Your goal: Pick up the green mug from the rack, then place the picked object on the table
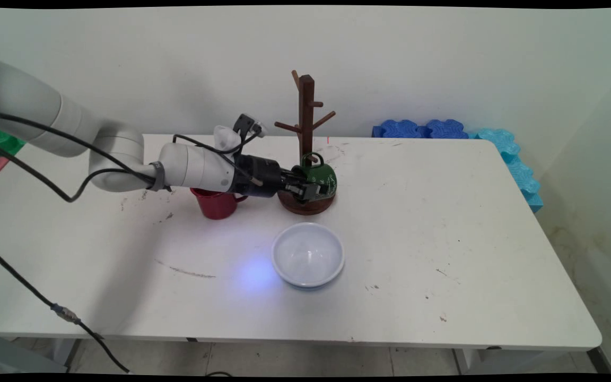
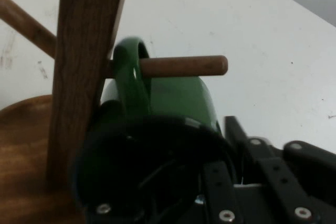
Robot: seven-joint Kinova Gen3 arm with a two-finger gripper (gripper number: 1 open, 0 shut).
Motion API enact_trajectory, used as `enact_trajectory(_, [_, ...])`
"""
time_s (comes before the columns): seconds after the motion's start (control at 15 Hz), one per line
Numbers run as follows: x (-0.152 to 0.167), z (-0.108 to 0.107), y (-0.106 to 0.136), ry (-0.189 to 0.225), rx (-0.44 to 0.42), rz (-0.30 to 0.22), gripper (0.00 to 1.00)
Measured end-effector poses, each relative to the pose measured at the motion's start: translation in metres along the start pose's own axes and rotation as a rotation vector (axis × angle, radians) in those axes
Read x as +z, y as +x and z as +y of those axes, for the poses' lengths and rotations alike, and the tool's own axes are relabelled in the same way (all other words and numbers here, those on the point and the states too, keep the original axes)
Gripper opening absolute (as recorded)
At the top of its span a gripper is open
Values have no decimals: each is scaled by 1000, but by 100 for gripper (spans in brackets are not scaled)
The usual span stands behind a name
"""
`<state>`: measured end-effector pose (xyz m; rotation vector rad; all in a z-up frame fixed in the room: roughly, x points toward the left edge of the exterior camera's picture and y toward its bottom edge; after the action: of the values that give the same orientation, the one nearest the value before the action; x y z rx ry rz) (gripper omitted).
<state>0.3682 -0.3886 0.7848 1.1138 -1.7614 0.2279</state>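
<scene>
A green mug [image 1: 320, 178] hangs low on the dark wooden mug tree [image 1: 306, 114], just above the tree's round base [image 1: 305, 206]. In the hand view the green mug's [image 2: 178, 98] handle loop sits over a short wooden peg [image 2: 184, 66] beside the tree's post [image 2: 84, 72]. My gripper [image 1: 310, 190] reaches in at a downward slant from the left and is shut on the mug's wall at the rim. In the hand view the gripper [image 2: 226, 145] has one finger inside the dark mouth and the other outside on the right.
A red mug [image 1: 215, 203] stands on the table under my forearm, left of the tree. A white bowl [image 1: 308, 254] sits in front of the tree, toward the near side. Blue foam blocks [image 1: 422, 129] line the table's far right corner and right edge.
</scene>
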Motion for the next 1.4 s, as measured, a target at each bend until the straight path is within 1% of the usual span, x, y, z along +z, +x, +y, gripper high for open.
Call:
enact_trajectory(0.4, [4, -1, 5, 5, -2, 12, 0])
enact_trajectory(0.8, [4, 0, 7, 3, 17, 10, 0])
enact_trajectory(1.4, [-1, 12, 7, -25, 40, -4, 0])
